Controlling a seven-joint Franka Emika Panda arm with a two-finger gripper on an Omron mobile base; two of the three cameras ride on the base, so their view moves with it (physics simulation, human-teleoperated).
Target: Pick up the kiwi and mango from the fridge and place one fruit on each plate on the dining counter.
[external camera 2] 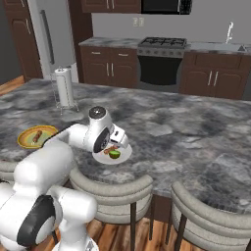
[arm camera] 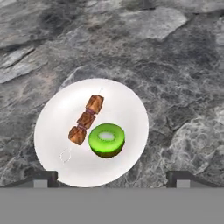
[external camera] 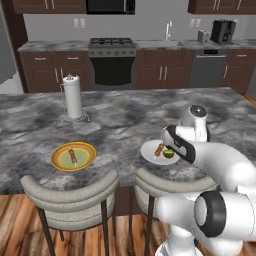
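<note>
The kiwi (arm camera: 106, 140), a green cut half, lies on the white plate (arm camera: 122, 105) beside a meat skewer (arm camera: 85, 119). My gripper (arm camera: 111, 179) hovers just above this plate, open, with nothing between its widely spread fingertips. From the base views the kiwi (external camera: 169, 153) (external camera 2: 114, 154) sits on the white plate (external camera: 149, 150) (external camera 2: 122, 156) near the front edge of the dining counter (external camera: 125, 115) (external camera 2: 186, 132), under my hand (external camera: 175, 144) (external camera 2: 113, 141). The yellow plate (external camera: 90, 162) (external camera 2: 24, 142) to the left holds another skewer. The fridge (external camera 2: 41, 34) stands closed at the back left. The mango is out of view.
A paper towel holder (external camera: 73, 97) (external camera 2: 63, 88) stands on the counter behind the yellow plate. Three grey stools (external camera: 70, 197) (external camera: 170, 182) are tucked under the counter's front edge. A stove (external camera: 112, 55) and brown cabinets line the far wall.
</note>
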